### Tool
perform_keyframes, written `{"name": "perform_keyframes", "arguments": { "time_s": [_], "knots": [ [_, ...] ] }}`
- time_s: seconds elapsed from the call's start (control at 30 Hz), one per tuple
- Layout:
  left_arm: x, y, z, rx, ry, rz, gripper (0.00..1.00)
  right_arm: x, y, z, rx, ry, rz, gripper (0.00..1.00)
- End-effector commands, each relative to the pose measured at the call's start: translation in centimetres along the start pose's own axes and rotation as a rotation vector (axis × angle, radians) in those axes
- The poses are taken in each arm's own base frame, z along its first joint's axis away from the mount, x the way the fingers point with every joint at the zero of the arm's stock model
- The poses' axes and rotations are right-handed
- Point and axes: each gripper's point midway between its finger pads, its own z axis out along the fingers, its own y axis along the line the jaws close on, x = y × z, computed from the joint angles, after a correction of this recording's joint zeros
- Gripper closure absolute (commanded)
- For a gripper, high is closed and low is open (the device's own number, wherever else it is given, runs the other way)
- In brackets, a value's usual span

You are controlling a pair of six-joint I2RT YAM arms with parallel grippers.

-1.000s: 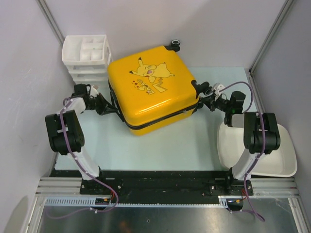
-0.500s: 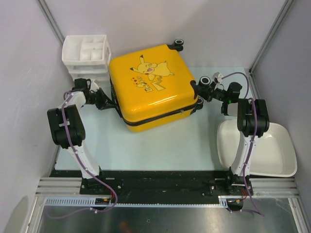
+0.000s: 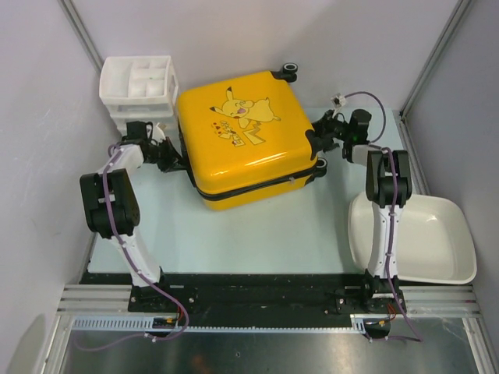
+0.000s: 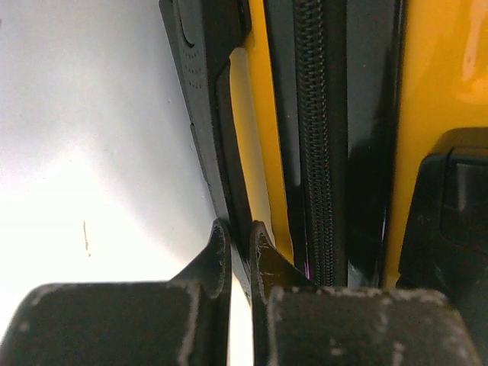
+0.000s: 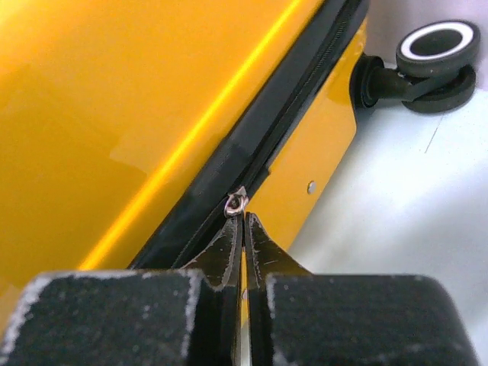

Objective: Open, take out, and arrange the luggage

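The luggage [image 3: 248,134], yellow with a cartoon print, lies flat on the table with its lid up and a black wheel [image 3: 291,70] at the far corner. My left gripper [image 3: 173,160] is at its left side. In the left wrist view this gripper [image 4: 240,244] is shut on the thin black side handle [image 4: 206,91], next to the zipper track [image 4: 313,152]. My right gripper [image 3: 321,140] is at the right side. In the right wrist view it [image 5: 242,223] is shut on the metal zipper pull [image 5: 235,203], on the black zipper band with a wheel [image 5: 436,57] beyond.
A white plastic drawer unit [image 3: 139,89] stands at the far left, almost touching the suitcase. A white tub [image 3: 425,238] sits at the near right beside the right arm's base. Grey walls close in at the back and on both sides.
The right arm has swung toward the back along the suitcase's right side with the zipper pull in its grip. The left gripper moved slightly farther back. The suitcase shifted a little.
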Motion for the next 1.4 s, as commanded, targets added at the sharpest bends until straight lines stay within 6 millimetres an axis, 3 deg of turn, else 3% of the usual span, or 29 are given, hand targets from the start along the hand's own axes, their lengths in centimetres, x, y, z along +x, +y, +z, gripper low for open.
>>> {"name": "perform_keyframes", "arguments": {
  "time_s": [0.0, 0.03, 0.1, 0.13, 0.23, 0.27, 0.37, 0.47, 0.57, 0.6, 0.67, 0.8, 0.97, 1.0, 1.03, 1.17, 1.23, 1.3, 1.33, 1.37],
  "knots": [
    [-1.9, -2.4, 2.1, 0.026, -0.084, 0.232, 1.0, -6.0, -3.7, 0.9, 0.176, -0.127, 0.077, 1.0],
    [-1.8, -2.5, 2.2, 0.033, -0.078, 0.225, 1.0, -4.8, -2.9, 2.1, 0.164, -0.094, 0.113, 1.0],
    [-1.8, -2.7, 2.0, 0.038, -0.08, 0.225, 1.0, -4.6, -2.1, 2.8, 0.148, -0.069, 0.149, 0.99],
    [-2.0, -3.0, 1.6, 0.045, -0.089, 0.229, 0.98, -4.0, -2.0, 2.8, 0.156, -0.044, 0.186, 0.83],
    [-2.2, -3.4, 0.3, 0.074, -0.105, 0.224, 0.65, -3.1, -1.5, 1.6, 0.182, -0.004, 0.246, 0.52],
    [-2.2, -3.4, -0.3, 0.089, -0.11, 0.221, 0.46, -3.2, -1.3, 0.8, 0.195, 0.0, 0.256, 0.49],
    [-2.3, -3.3, -2.4, 0.105, -0.143, 0.216, 0.18, -3.0, -0.6, -0.5, 0.223, 0.031, 0.303, 0.4],
    [-2.0, -3.7, -4.7, 0.146, -0.168, 0.21, 0.08, -1.0, 0.2, -1.4, 0.233, 0.092, 0.375, 0.29],
    [-1.6, -3.7, -7.0, 0.164, -0.205, 0.212, 0.07, 0.0, 2.1, -2.2, 0.204, 0.122, 0.424, 0.25],
    [-1.4, -4.4, -7.9, 0.184, -0.219, 0.223, 0.07, -0.9, 3.1, -2.4, 0.181, 0.114, 0.408, 0.25],
    [-0.7, -4.3, -8.9, 0.206, -0.226, 0.213, 0.07, 0.4, 5.0, -2.7, 0.137, 0.146, 0.414, 0.25],
    [0.0, -6.5, -11.3, 0.25, -0.267, 0.261, 0.07, 0.6, 9.1, -3.1, 0.048, 0.194, 0.405, 0.25],
    [-1.1, -8.5, -11.7, 0.31, -0.269, 0.274, 0.06, 2.1, 14.1, -4.5, -0.039, 0.278, 0.387, 0.25],
    [-1.3, -8.6, -11.1, 0.319, -0.254, 0.265, 0.07, 2.7, 14.7, -5.1, -0.044, 0.302, 0.386, 0.25],
    [-1.0, -9.6, -10.6, 0.344, -0.235, 0.287, 0.07, 2.5, 15.7, -5.6, -0.053, 0.306, 0.37, 0.25],
    [-0.7, -13.2, -8.3, 0.415, -0.168, 0.358, 0.07, 4.7, 18.4, -8.3, -0.059, 0.376, 0.386, 0.25],
    [0.2, -15.5, -6.9, 0.454, -0.122, 0.4, 0.08, 5.2, 18.9, -9.7, -0.051, 0.393, 0.379, 0.25],
    [0.7, -16.2, -4.9, 0.461, -0.08, 0.409, 0.09, 4.9, 19.1, -11.3, -0.024, 0.391, 0.378, 0.24],
    [1.4, -18.3, -4.0, 0.492, -0.054, 0.451, 0.11, 4.8, 19.0, -11.8, -0.019, 0.39, 0.336, 0.24],
    [1.5, -18.1, -2.2, 0.489, -0.024, 0.442, 0.11, 4.8, 18.9, -12.3, -0.01, 0.394, 0.315, 0.24]
  ]
}}
